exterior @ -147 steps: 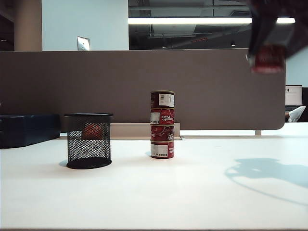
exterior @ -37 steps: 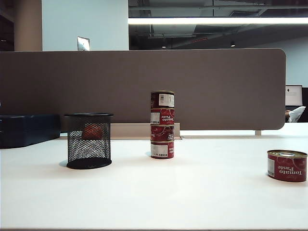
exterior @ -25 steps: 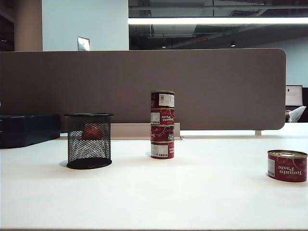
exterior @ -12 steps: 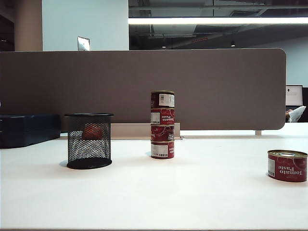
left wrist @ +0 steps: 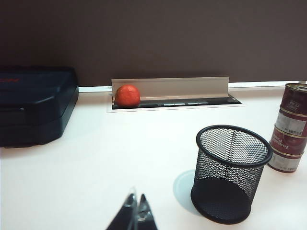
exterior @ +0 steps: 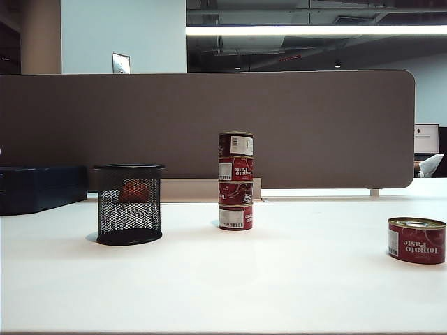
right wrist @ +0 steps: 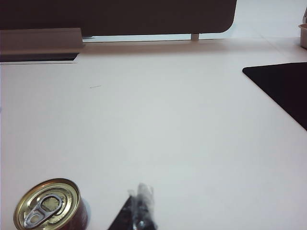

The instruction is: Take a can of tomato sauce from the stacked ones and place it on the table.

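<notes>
Room: an office bench, a brown-grey divider panel (exterior: 209, 125) behind it and ceiling lights above.
Surface: the table (exterior: 223, 286), white and matte, with a cable trough along the back edge.
Stack: the stacked ones (exterior: 235, 181) stand four high just in front of the divider, upright and aligned, bright red and maroon tins with white label patches.
Placed tin: the can of tomato sauce (exterior: 416, 240) sits upright on the table at the right of the exterior view, well apart from the stack; the right wrist view shows its silver pull-tab lid (right wrist: 47, 204).
Left gripper: the left gripper (left wrist: 136, 215) hangs over bare table near the mesh cup (left wrist: 230, 172), jaws pressed together, holding nothing.
Right gripper: the right gripper (right wrist: 139, 211) is beside the can but not touching it; its tips are blurred, yet they appear closed and empty.
Other things: an orange-red ball (left wrist: 127, 96) in the trough, a dark case (exterior: 42, 187) at the far left.
Handling: the tin looks rigid and fairly heavy for its size, with smooth lacquered sides that could slip; best taken across the side wall at mid-height, jaws level.
Progress: the can rests free on the table, so the task looks done.
</notes>
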You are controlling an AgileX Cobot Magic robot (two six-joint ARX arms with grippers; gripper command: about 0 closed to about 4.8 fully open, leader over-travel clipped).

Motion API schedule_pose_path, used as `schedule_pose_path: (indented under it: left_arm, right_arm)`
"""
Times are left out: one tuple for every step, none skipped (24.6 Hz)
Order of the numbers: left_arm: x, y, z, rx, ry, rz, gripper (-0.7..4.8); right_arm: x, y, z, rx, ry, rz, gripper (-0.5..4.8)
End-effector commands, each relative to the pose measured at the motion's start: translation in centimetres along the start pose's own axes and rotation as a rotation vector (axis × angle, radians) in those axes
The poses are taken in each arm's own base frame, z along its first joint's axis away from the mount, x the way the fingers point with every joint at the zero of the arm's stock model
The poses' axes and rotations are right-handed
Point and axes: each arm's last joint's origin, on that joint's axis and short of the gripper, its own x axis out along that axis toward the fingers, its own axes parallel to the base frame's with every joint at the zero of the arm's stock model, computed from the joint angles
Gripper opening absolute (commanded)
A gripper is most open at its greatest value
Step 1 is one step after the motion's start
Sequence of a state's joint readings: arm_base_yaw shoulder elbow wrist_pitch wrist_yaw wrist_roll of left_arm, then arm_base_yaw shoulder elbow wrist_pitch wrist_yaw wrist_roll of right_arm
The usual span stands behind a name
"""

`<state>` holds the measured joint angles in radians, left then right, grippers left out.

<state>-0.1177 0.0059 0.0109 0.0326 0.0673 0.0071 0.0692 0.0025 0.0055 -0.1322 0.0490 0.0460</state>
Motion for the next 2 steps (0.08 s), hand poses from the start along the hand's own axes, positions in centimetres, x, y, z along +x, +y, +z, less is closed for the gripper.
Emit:
schedule_pose_path:
  left_arm:
    - [-0.01,0.01,0.11,0.001,-0.008,0.001,-0.06]
    - [-0.01,0.01,0.11,0.001,-0.008,0.001,-0.06]
  right_arm:
    - [-0.01,0.01,0.11,-0.002,-0.010,0.001,-0.05]
    - [-0.01,0.01,0.12,-0.001,-0.010,0.001,-0.05]
